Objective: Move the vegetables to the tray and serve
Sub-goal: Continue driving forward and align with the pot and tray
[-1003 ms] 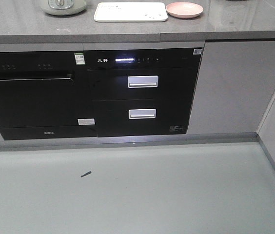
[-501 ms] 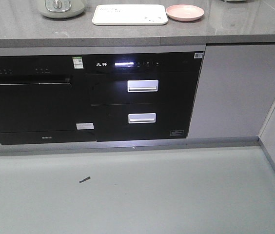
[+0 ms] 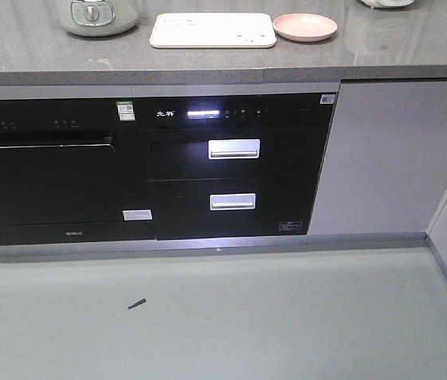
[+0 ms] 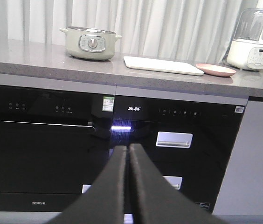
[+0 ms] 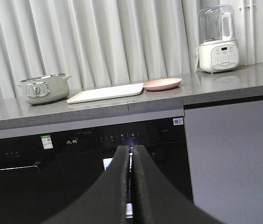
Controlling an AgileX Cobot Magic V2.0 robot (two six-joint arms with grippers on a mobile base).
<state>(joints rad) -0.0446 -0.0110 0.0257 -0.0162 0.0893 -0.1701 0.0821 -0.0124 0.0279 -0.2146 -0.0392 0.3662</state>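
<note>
The cream-white tray (image 3: 212, 30) lies flat on the grey countertop, also visible in the left wrist view as the tray (image 4: 163, 65) and in the right wrist view as the tray (image 5: 106, 93). No vegetables show in any view. My left gripper (image 4: 128, 150) is shut with nothing between its fingers, in front of the counter. My right gripper (image 5: 131, 150) is shut and empty too, facing the black appliance front.
A round pink plate (image 3: 305, 26) sits just right of the tray. A pale green cooker pot (image 3: 96, 13) stands to the left, a white blender (image 5: 218, 39) at the right. Black built-in appliances (image 3: 231, 166) fill the cabinet front. Grey floor (image 3: 223, 317) lies before it.
The front view has shifted: counter, tray and plate sit lower in the frame and more of the counter's far side shows. Nothing on the counter has moved.
</note>
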